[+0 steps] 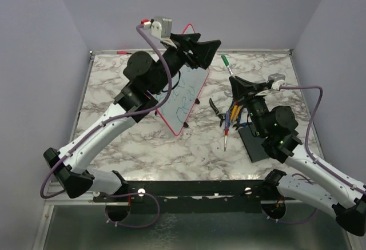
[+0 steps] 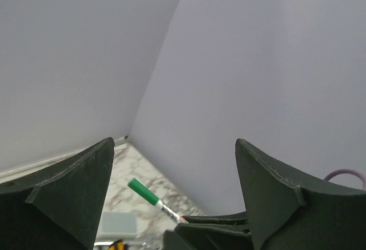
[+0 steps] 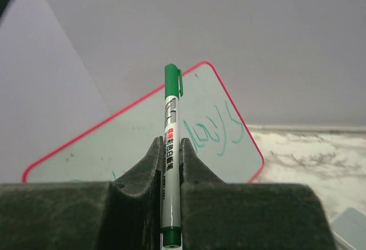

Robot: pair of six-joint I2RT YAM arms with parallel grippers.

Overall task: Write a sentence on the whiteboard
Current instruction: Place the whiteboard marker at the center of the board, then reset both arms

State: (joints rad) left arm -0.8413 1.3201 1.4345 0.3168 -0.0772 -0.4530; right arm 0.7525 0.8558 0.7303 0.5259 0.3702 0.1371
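Observation:
The whiteboard [image 1: 186,92] stands tilted on its lower edge at mid table, its red rim up by the left arm. Green handwriting [image 3: 214,131] shows on the whiteboard [image 3: 131,147] in the right wrist view. My left gripper [image 1: 210,54] hangs open just right of the board's top corner, with nothing between its fingers [image 2: 74,195]. My right gripper [image 1: 233,81], to the right of the board, is shut on a green-capped marker [image 1: 226,62] that points up and away. The marker [image 3: 171,118] sits upright between the closed jaws, and the marker [image 2: 144,194] also shows in the left wrist view.
Pliers and tools with orange and blue handles [image 1: 231,115] lie right of the board, with a thin pen-like tool [image 1: 226,138] in front of them. A black pad [image 1: 257,142] lies under the right arm. A red pen [image 1: 123,51] rests at the back edge.

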